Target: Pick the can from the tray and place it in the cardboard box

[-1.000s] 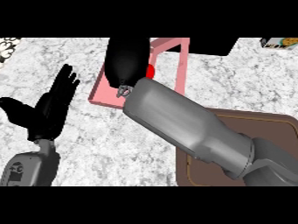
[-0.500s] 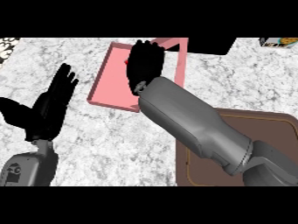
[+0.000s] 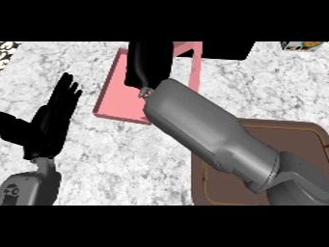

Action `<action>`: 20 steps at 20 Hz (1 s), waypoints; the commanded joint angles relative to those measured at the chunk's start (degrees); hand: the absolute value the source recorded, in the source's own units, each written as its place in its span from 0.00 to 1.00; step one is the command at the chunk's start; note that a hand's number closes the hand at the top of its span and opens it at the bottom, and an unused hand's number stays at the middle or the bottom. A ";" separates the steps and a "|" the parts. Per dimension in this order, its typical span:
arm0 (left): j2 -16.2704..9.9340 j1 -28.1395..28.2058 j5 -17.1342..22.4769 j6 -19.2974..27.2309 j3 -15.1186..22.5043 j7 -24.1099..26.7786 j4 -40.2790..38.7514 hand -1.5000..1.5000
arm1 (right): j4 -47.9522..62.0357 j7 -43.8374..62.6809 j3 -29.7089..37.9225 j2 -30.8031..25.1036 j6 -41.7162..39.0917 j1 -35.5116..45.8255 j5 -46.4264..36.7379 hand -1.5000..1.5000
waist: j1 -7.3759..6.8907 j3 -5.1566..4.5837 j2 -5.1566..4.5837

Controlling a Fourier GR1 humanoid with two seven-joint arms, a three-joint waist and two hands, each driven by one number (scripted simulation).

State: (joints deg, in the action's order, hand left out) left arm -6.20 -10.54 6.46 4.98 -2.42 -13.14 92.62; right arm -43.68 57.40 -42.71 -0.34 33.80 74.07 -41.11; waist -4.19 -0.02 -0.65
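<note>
I see the right hand (image 3: 147, 62) stretched out far over the pink box (image 3: 117, 99), with its grey forearm running diagonally from the lower right across the counter (image 3: 267, 91). The hand shows only as a dark shape against the box's far end, so I cannot tell whether its fingers are spread or curled. I cannot make out the can either; if the hand has it, it is hidden by the hand and wrist. The box lies at the far middle of the counter, its near left corner and left wall in plain sight. The brown tray (image 3: 316, 140) sits at the near right, partly under the right forearm, and the bare part I can see carries nothing. The left hand (image 3: 49, 120) rests at the near left, fingers straight and up, thumb out to the left, touching nothing.
</note>
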 commanded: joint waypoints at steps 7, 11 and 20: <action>1.41 2.17 -0.92 1.35 0.67 0.82 1.12 0.50 | -11.90 -1.32 9.55 0.32 25.83 -6.77 5.36 0.00 | 2.44 0.10 0.42; 0.14 3.52 -0.17 0.60 -0.51 0.33 2.44 0.50 | -14.18 -5.48 8.96 0.32 31.85 -12.20 6.19 0.00 | 2.49 0.05 0.46; -2.92 2.35 3.18 -2.18 -5.28 0.83 -0.53 0.50 | -28.28 -10.69 12.43 -1.84 29.26 -24.90 0.58 0.00 | 4.61 0.02 0.79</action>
State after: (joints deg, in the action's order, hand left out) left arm -7.07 -7.06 7.33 4.97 -4.94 -12.64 94.09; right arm -66.00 47.77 -31.81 -0.90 61.59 54.24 -39.42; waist -0.13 0.01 0.11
